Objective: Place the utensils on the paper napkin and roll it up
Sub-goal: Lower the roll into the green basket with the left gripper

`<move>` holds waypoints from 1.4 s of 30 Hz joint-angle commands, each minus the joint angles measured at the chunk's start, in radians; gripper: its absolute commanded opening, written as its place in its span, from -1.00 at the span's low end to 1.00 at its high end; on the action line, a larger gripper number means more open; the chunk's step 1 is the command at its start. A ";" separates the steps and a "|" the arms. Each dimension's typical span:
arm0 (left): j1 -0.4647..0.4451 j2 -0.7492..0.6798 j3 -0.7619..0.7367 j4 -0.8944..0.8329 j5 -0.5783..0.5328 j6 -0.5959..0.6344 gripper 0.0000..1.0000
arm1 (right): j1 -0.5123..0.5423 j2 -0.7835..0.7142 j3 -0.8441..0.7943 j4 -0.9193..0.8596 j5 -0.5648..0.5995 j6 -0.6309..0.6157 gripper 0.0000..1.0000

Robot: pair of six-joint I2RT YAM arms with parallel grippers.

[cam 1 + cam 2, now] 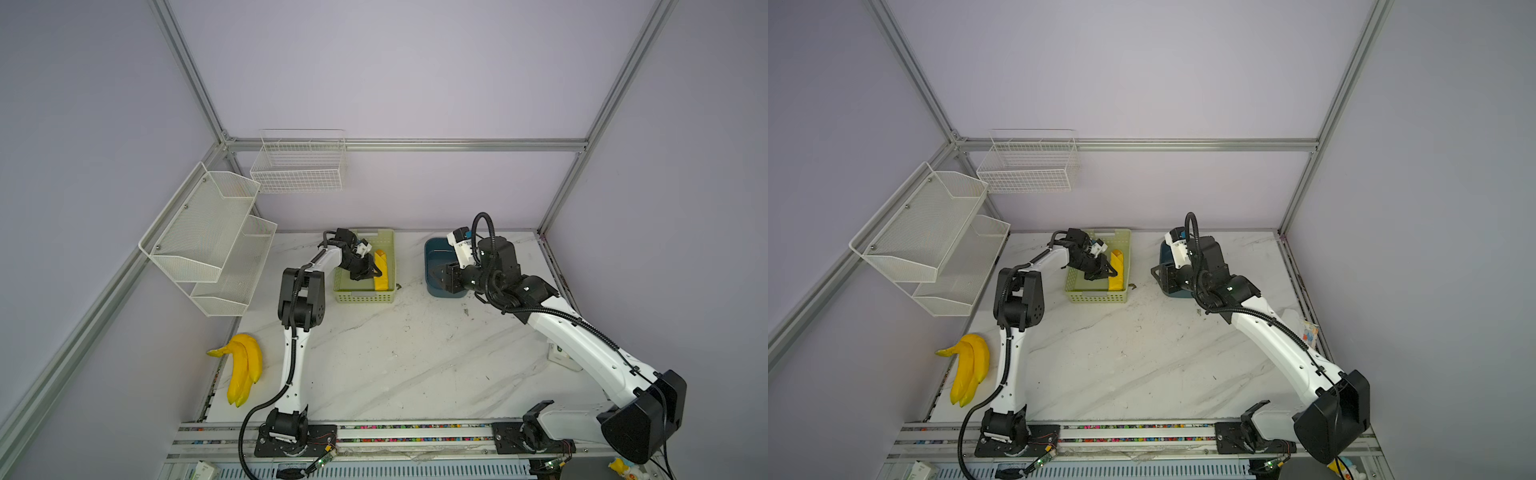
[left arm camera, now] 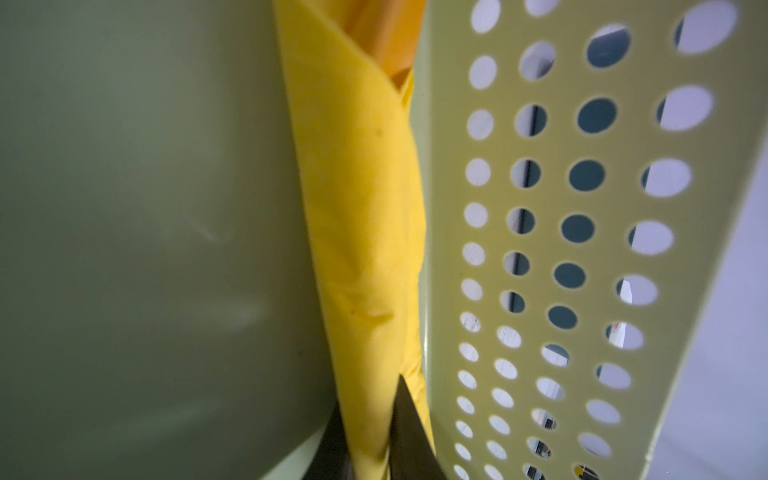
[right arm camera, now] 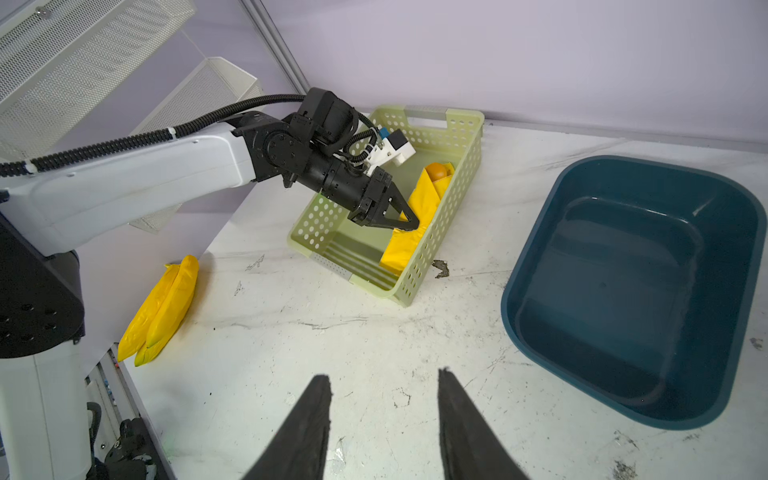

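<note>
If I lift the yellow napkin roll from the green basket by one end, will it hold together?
Likely stiff lengthwise: utensils show inside the napkin roll. The wrap looks only overlapped, so it may unfurl. Tilted, the utensils might slide out the open end, where the spoon bowl pokes out.

Top views overlook the table [image 1: 415,365]; wrist cameras nearer.

Left arm reaches forward, left gripper [image 3: 409,225] angled down, jaws narrow on the napkin roll [image 2: 365,208]; right gripper [image 3: 382,374] half open, empty.
</note>
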 commanded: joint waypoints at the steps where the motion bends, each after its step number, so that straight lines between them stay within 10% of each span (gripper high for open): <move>1: 0.000 0.016 0.083 -0.048 -0.056 0.021 -0.66 | -0.008 -0.011 0.020 -0.007 -0.010 0.007 -0.10; 29: -0.009 -0.068 0.096 -0.126 -0.249 0.032 0.05 | -0.012 -0.031 0.042 -0.003 -0.027 0.000 -0.07; 42: -0.015 -0.232 0.086 -0.126 -0.274 0.028 0.69 | -0.014 -0.013 0.087 -0.002 0.047 0.004 0.59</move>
